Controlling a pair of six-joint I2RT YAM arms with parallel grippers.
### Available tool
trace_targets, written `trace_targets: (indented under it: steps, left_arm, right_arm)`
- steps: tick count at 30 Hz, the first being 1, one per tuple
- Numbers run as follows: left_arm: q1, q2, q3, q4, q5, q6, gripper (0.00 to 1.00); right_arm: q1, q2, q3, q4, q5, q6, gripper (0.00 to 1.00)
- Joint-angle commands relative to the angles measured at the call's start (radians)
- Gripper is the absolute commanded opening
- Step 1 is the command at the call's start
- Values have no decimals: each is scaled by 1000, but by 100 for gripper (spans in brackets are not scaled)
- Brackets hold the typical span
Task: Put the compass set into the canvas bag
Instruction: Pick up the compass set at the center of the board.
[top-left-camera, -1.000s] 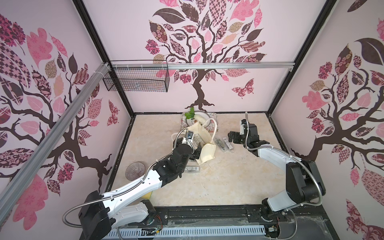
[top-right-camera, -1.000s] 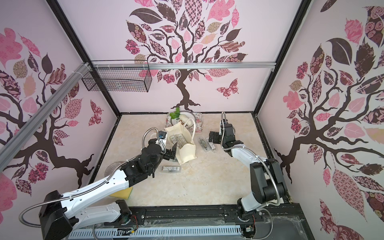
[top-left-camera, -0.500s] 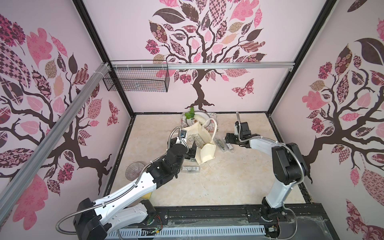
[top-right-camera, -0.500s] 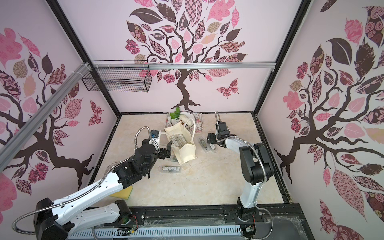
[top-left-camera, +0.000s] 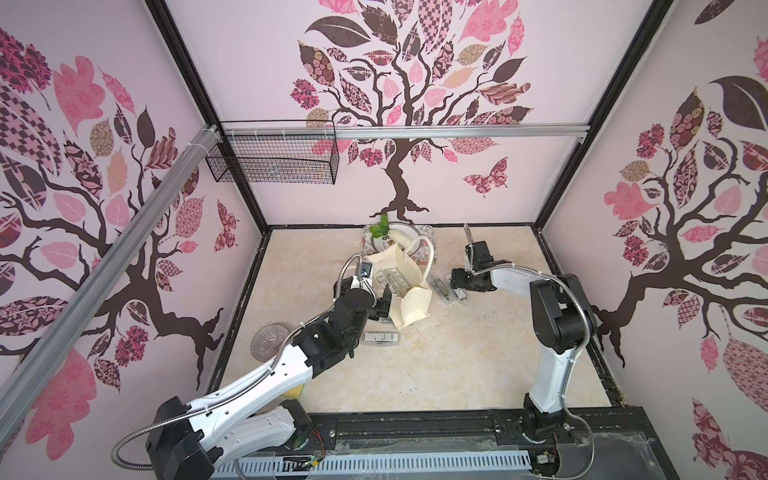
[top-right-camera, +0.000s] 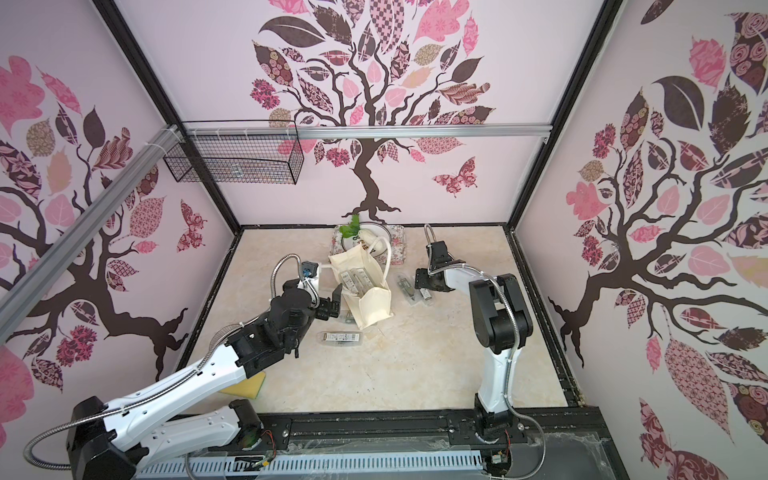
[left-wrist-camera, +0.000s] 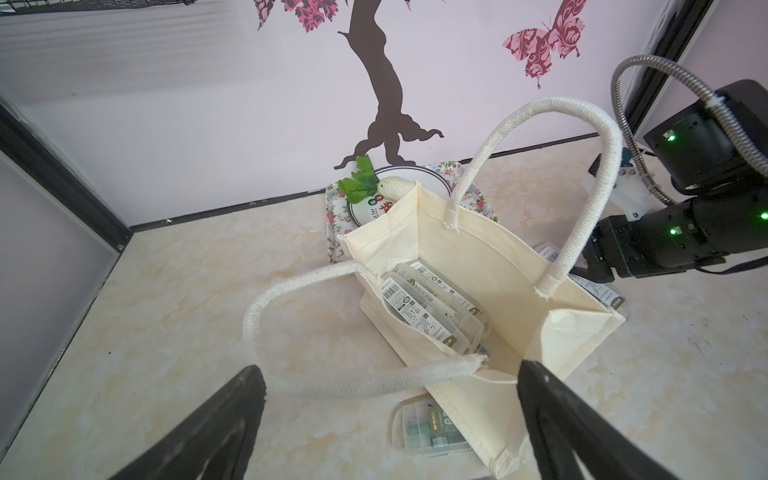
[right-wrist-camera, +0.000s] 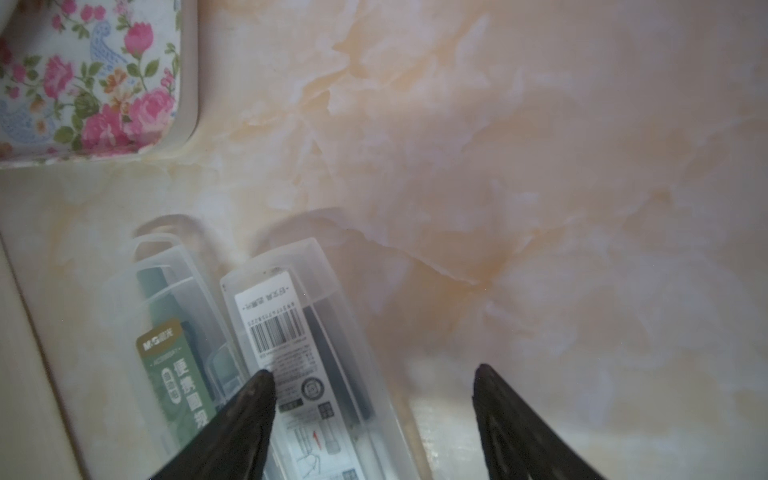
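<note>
There is one boxy cream-white canvas bag (top-left-camera: 409, 305). Four clear oblong plastic compass-set cases (right-wrist-camera: 299, 340) lie outside it: one lone case (top-left-camera: 380, 337), one case at the bag's base (left-wrist-camera: 432, 432) and two side-by-side cases (top-left-camera: 446, 289). The stacked cases (left-wrist-camera: 432, 307) inside look like two, possibly three. There is one each of floral rectangular tray (left-wrist-camera: 332, 208), round white plate (left-wrist-camera: 415, 176), white toy radish (left-wrist-camera: 392, 187), ribbed glass dish (top-left-camera: 270, 340), yellow sponge (top-right-camera: 249, 384) and black wire basket (top-left-camera: 274, 164).

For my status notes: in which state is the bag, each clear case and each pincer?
canvas bag: upright, mouth open
cases in the bag: leaning inside
barcode case: flat on table, ungripped
green-label case: flat beside it
front case: flat on table
left pincer: open, empty
right pincer: open, one finger over barcode case
</note>
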Motion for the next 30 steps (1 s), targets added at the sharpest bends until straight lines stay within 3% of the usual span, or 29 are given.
trace_targets:
  steps: [1, 5, 12, 19, 30]
  left_arm:
    - [6, -14, -32, 2, -13, -17, 97]
    - [8, -13, -31, -4, -13, -18, 97]
    - [13, -16, -33, -9, -7, -15, 97]
    - [14, -30, -42, -16, -1, -25, 97]
    - [23, -53, -61, -17, -4, -26, 97]
  right_arm:
    - [11, 48, 3, -68, 21, -24, 76]
    - [21, 51, -2, -90, 50, -31, 76]
    - [37, -4, -54, -47, -13, -57, 76]
    - [39, 38, -14, -130, 38, -49, 75]
    - [39, 49, 5, -167, 86, -58, 48]
